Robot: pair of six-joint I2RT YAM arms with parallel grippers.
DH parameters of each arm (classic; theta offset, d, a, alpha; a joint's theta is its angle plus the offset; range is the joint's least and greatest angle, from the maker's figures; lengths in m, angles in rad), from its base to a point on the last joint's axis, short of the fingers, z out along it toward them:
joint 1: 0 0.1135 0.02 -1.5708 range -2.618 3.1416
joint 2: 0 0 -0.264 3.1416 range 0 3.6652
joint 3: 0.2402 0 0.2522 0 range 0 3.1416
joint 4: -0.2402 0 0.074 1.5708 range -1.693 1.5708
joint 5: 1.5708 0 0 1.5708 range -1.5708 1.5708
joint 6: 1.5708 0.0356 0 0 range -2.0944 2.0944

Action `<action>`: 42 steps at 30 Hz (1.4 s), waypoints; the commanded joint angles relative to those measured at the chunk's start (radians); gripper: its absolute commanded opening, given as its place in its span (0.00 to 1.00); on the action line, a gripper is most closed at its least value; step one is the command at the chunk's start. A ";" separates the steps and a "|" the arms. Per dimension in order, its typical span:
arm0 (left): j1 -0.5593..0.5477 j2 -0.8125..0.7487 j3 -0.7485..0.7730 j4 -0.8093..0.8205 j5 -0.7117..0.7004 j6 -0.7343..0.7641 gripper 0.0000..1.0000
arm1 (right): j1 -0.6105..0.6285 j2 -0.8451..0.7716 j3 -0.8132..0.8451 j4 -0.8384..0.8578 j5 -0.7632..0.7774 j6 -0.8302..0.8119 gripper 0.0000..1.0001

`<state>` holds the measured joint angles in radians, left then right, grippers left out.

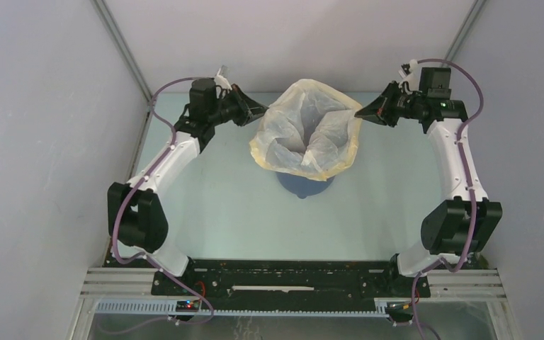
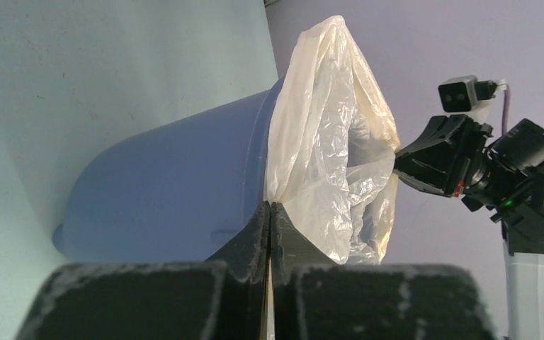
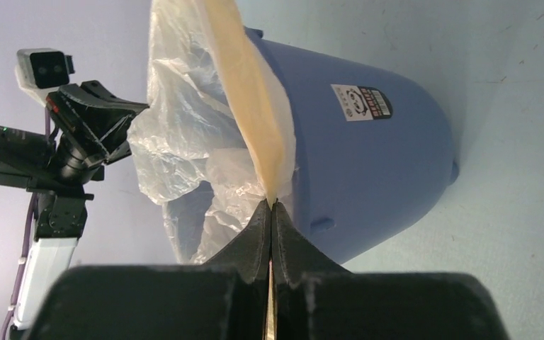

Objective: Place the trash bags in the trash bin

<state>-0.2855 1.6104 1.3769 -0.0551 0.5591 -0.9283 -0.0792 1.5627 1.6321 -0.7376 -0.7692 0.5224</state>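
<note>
Overhead, the trash bin (image 1: pixel 304 187) stands on the pale table (image 1: pixel 241 219), but only a sliver of its blue wall shows, the remainder being covered by the trash bag (image 1: pixel 304 134) spread open above its mouth. The bag's yellow band forms a wide loop larger than the bin's rim, and its crumpled pale middle sinks toward the bin's opening; how far down inside the bin it reaches cannot be made out from any view. To the left of the bin, the left gripper (image 1: pixel 261 110) meets the bag's edge, its fingers pressed flat together with the film running into their tips just beside the bin's rim, though the pinch point itself is hard to see. To the right of the bin, the right gripper (image 1: pixel 360 112) is likewise clamped tight, with the yellow band clearly entering between its fingertips just above the bin's rim. A white label (image 3: pixel 361 103) sits on the bin's wall on the right gripper's side, its print too small to read. The bin's interior is hidden by the film in all three views.
</note>
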 commanded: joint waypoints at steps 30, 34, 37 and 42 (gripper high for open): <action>0.049 0.171 0.053 -0.017 -0.013 -0.108 0.00 | -0.022 0.197 0.074 0.032 0.026 -0.019 0.00; 0.038 0.187 0.045 -0.033 0.018 -0.119 0.00 | -0.008 0.217 0.051 0.017 0.011 -0.020 0.00; 0.027 0.168 0.016 -0.052 0.013 -0.103 0.00 | 0.009 0.201 0.007 0.002 0.013 -0.049 0.00; 0.039 0.117 -0.067 -0.142 -0.007 -0.049 0.00 | -0.003 0.151 -0.144 0.028 0.020 -0.085 0.02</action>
<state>-0.2512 1.7996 1.3804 -0.1154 0.5453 -1.0245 -0.0772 1.7611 1.5719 -0.7124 -0.7532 0.4984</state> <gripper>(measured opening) 0.006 0.007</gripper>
